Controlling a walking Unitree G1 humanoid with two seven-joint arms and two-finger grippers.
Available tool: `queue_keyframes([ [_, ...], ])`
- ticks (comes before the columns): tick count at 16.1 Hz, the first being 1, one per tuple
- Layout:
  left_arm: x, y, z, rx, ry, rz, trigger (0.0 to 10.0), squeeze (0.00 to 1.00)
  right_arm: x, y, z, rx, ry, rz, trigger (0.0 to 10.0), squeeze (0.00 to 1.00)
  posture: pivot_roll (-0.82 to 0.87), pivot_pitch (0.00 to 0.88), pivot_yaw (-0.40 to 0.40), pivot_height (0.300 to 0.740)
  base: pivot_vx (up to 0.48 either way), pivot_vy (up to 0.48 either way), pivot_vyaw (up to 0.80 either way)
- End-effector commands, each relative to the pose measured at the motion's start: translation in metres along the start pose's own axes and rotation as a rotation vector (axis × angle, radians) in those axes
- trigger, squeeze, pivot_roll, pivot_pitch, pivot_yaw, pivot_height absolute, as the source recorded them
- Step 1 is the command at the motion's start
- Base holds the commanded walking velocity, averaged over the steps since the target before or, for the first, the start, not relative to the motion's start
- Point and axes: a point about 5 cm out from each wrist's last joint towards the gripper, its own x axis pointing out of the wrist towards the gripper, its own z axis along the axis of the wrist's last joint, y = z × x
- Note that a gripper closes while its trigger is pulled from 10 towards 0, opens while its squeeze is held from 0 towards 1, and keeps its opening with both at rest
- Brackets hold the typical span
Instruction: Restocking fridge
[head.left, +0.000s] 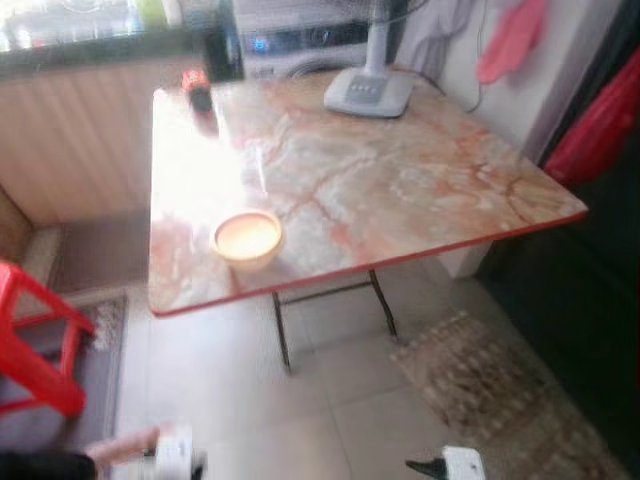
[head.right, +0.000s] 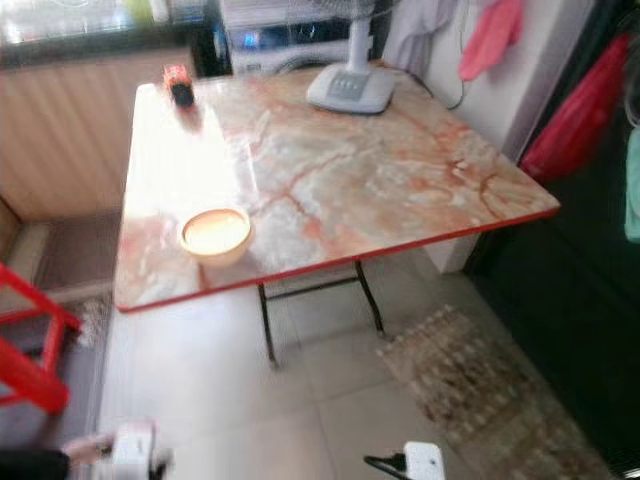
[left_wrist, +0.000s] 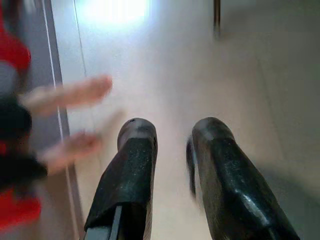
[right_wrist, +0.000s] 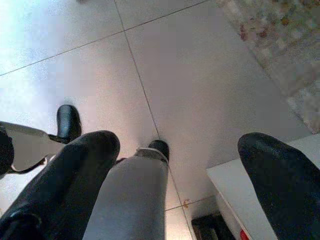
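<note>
Left gripper (left_wrist: 175, 132) hangs low over the pale floor tiles, its two black fingers parted by a modest gap and holding nothing. A person's blurred bare feet show at the left of that wrist frame. Right gripper (right_wrist: 180, 147) is also down by the floor, spread wide and empty, with a patterned rug (right_wrist: 280, 30) in the upper right corner. Out to the head view now: a marble-look table (head.left: 400, 190) fills the middle, with a shallow bowl (head.left: 246, 238) near its lower-left edge and a fan base (head.left: 368, 92) at the top. The bowl is the likeliest thing to carry, I'd say. It sits up and ahead of both grippers, left of centre, so the left arm is nearer, and being round it has no long axis. The dark bulk (head.left: 600, 300) at the right edge may be the fridge; I can't tell.
</note>
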Motion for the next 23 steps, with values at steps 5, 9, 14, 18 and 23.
queue_keyframes([
  [5, 0.005, -0.007, 0.102, 0.065, -0.513, 0.022, 10.0, 0.0, 0.0, 0.0, -0.003, -0.022, 0.014, 0.011, 10.0, 0.0, 0.01, 0.055, -0.01, 0.74, 0.0, 0.0, 0.0],
  [9, -0.012, -0.018, 0.114, 0.078, -0.635, 0.013, 10.0, 0.0, -0.001, 0.001, -0.005, -0.055, 0.023, 0.02, 10.0, 0.0, 0.01, 0.055, -0.007, 0.74, 0.0, 0.0, 0.0],
  [14, -0.036, -0.031, 0.159, 0.104, -0.843, 0.006, 10.0, 0.0, -0.001, 0.001, -0.004, -0.068, 0.023, 0.022, 10.0, 0.0, 0.0, 0.041, -0.006, 0.74, 0.0, 0.0, 0.0],
  [18, -0.046, -0.024, 0.212, -0.05, -0.946, 0.03, 10.0, 0.0, -0.001, 0.0, -0.004, -0.078, 0.027, 0.02, 10.0, 0.0, 0.01, 0.03, -0.009, 0.74, 0.0, 0.0, 0.0],
  [23, -0.054, -0.003, 0.232, -0.08, -0.975, 0.09, 10.0, 1.0, 0.0, 0.0, -0.003, -0.073, 0.024, 0.017, 10.0, 0.0, 0.01, 0.046, -0.014, 0.74, 0.0, 0.0, 0.0],
])
